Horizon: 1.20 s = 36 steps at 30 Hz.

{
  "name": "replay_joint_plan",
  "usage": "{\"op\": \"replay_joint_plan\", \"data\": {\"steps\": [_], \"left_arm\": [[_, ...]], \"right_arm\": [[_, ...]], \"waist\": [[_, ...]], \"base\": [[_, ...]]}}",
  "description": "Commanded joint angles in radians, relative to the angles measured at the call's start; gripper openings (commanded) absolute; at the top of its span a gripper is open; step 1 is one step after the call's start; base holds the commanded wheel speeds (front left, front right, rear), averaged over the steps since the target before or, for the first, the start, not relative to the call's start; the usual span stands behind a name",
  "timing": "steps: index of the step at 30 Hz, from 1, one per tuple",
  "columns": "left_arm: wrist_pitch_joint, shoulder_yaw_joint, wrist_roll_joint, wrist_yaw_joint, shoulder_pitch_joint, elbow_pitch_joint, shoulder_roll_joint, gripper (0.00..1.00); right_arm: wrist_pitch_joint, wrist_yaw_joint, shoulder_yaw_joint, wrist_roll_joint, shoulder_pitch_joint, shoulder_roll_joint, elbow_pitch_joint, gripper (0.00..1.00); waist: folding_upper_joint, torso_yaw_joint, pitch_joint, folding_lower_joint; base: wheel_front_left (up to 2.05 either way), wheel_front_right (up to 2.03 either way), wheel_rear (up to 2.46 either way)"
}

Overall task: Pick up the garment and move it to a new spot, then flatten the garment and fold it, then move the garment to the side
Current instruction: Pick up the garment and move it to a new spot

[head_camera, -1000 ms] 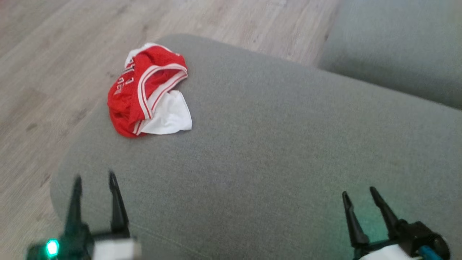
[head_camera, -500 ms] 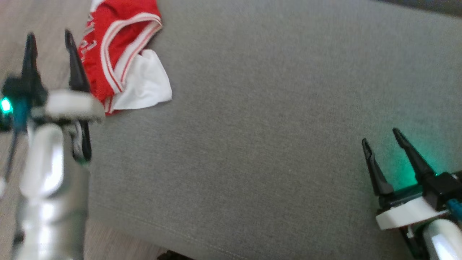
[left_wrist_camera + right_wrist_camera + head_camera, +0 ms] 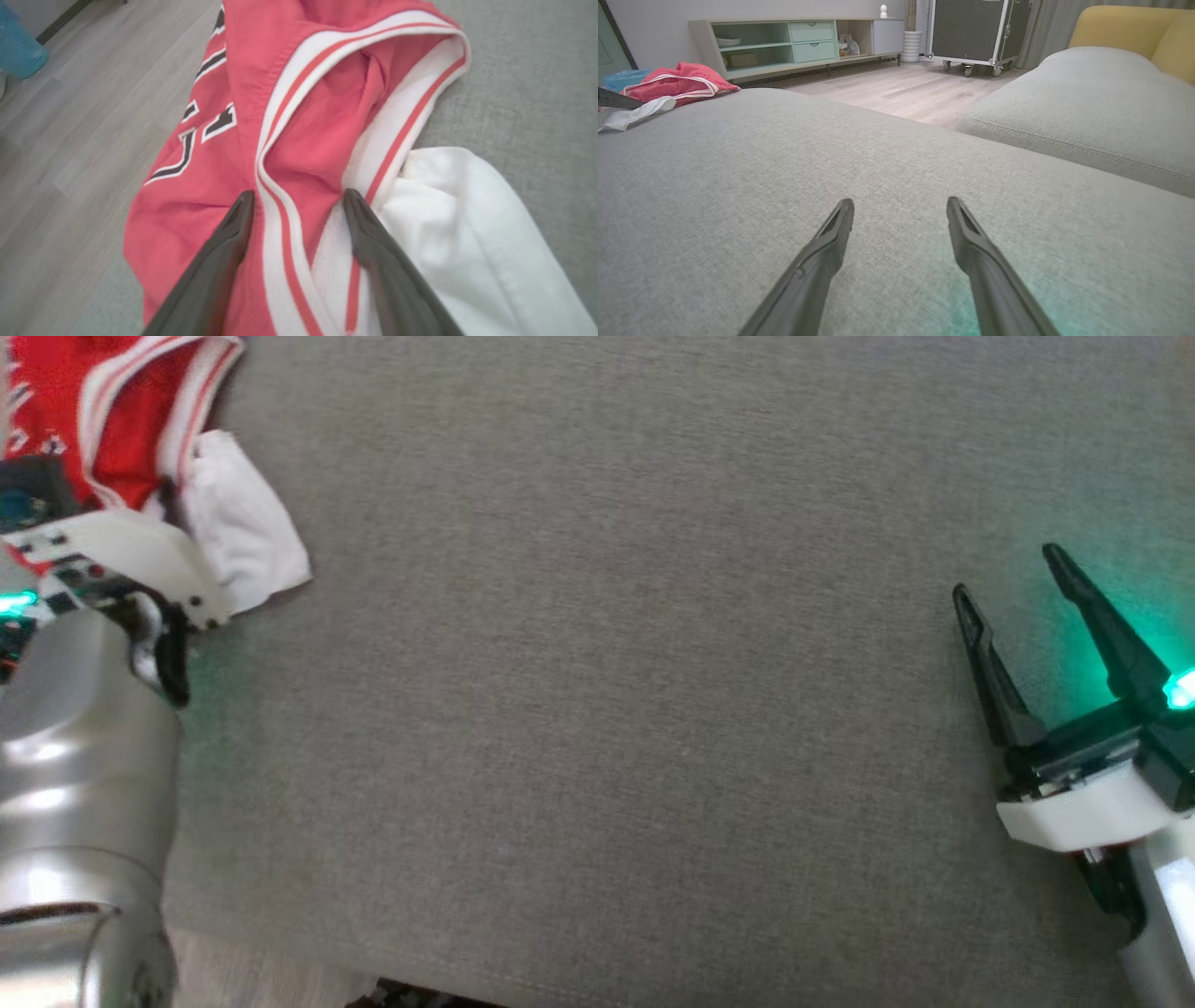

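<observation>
Garment (image 3: pixel 121 429) crumpled, red with white trim, upper left corner of head view, on grey cushion (image 3: pixel 607 663). Left gripper (image 3: pixel 299 198) spread wide, fingertips straddling striped trim in wrist view; contact unclear. Right gripper (image 3: pixel 1006 571) at right edge, spread wide, holding nothing, over bare cushion.

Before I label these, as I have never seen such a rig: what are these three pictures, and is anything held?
This is a wheeled robot with two arms, each ending in a two-fingered gripper. One picture looks down from its head; the other two look along each gripper from a camera on its wrist. A crumpled red and white garment lies near the edge of a grey sofa cushion. The left gripper is open, close over the garment. The right gripper is open over bare cushion. Nothing is held.
</observation>
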Motion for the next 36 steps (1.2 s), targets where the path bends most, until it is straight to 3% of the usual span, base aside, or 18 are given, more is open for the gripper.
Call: {"op": "replay_joint_plan", "data": {"steps": [1, 2, 10, 18, 27, 36], "left_arm": [[-0.007, 0.02, 0.0, 0.006, -0.012, 0.018, 0.072, 0.35], [-0.022, 0.023, -0.004, 0.006, -0.014, 0.027, 0.075, 0.0], [-0.203, 0.014, -0.015, -0.065, -0.07, 0.015, 0.118, 0.0], [-0.296, -0.068, 0.037, -0.111, -0.112, -0.075, 0.155, 0.0], [-0.268, -0.163, 0.064, -0.133, -0.082, -0.249, 0.14, 0.0], [-0.125, -0.261, 0.002, -0.139, 0.013, -0.533, 0.057, 0.0]], "right_arm": [[-0.001, -0.001, 0.011, 0.005, 0.024, -0.015, 0.004, 1.0], [-0.001, -0.001, 0.01, 0.005, 0.025, -0.014, 0.004, 1.0], [-0.001, -0.001, 0.028, 0.015, 0.032, 0.057, 0.031, 1.0], [-0.001, -0.001, 0.047, 0.039, 0.084, 0.163, 0.067, 1.0], [-0.001, -0.001, 0.047, 0.058, 0.163, 0.226, 0.079, 1.0], [-0.001, -0.001, 0.045, 0.068, 0.21, 0.246, 0.072, 1.0]], "waist": [[0.0, -0.02, 0.011, 0.0], [0.0, -0.023, 0.008, 0.0], [0.0, -0.066, -0.11, 0.0], [0.0, -0.188, -0.329, 0.0], [0.0, -0.349, -0.485, 0.0], [0.0, -0.483, -0.536, 0.0]], "base": [[0.0, 0.0, 0.0], [0.0, 0.0, 0.0], [0.0, 0.0, 0.0], [0.0, 0.0, 0.0], [0.0, 0.0, 0.0], [0.0, 0.0, 0.0]]}}
